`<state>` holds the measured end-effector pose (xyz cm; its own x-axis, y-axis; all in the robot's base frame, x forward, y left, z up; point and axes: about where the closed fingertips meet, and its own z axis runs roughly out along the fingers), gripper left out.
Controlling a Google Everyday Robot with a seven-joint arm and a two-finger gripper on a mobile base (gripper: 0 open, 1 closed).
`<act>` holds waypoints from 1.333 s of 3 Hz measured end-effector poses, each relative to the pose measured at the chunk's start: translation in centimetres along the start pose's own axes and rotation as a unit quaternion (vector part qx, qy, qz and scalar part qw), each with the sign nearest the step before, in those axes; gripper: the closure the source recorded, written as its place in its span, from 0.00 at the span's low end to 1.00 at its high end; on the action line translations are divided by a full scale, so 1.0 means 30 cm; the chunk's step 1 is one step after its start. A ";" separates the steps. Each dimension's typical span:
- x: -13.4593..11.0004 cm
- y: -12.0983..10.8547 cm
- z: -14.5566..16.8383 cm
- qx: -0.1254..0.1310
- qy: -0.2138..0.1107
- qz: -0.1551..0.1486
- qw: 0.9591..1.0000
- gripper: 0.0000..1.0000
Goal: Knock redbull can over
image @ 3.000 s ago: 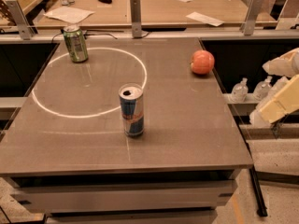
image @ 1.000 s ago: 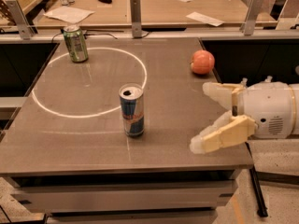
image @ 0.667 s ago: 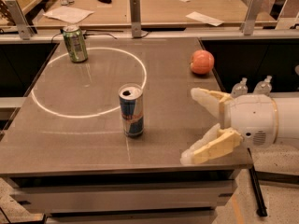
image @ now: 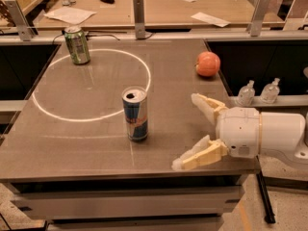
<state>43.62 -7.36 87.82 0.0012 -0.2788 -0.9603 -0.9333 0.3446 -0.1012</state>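
Observation:
The redbull can (image: 135,113), slim, blue and silver with a red logo, stands upright on the grey table (image: 72,138) just below a white ring of light. My gripper (image: 186,130) is at the right of the can, low over the table near its front right corner. Its two pale fingers (image: 198,156) are spread wide apart and point left toward the can. A clear gap lies between the fingertips and the can. Nothing is held.
A shorter green can (image: 77,44) stands at the table's far left. An orange-red apple (image: 208,63) lies at the far right. Two small clear bottles (image: 259,92) stand on a ledge right of the table. A wooden desk with papers (image: 192,6) runs behind.
My gripper has come in from the right edge and moved left and down over the table toward the redbull can. The can has not moved.

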 end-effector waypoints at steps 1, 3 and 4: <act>0.000 0.000 0.000 0.000 0.000 0.000 1.000 0.00; -0.011 0.042 0.110 -0.019 -0.028 -0.004 0.999 0.00; 0.001 0.028 0.166 -0.018 -0.040 0.006 0.999 0.00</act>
<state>44.63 -2.62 86.42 0.0167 -0.2008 -0.9795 -0.9457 0.3148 -0.0806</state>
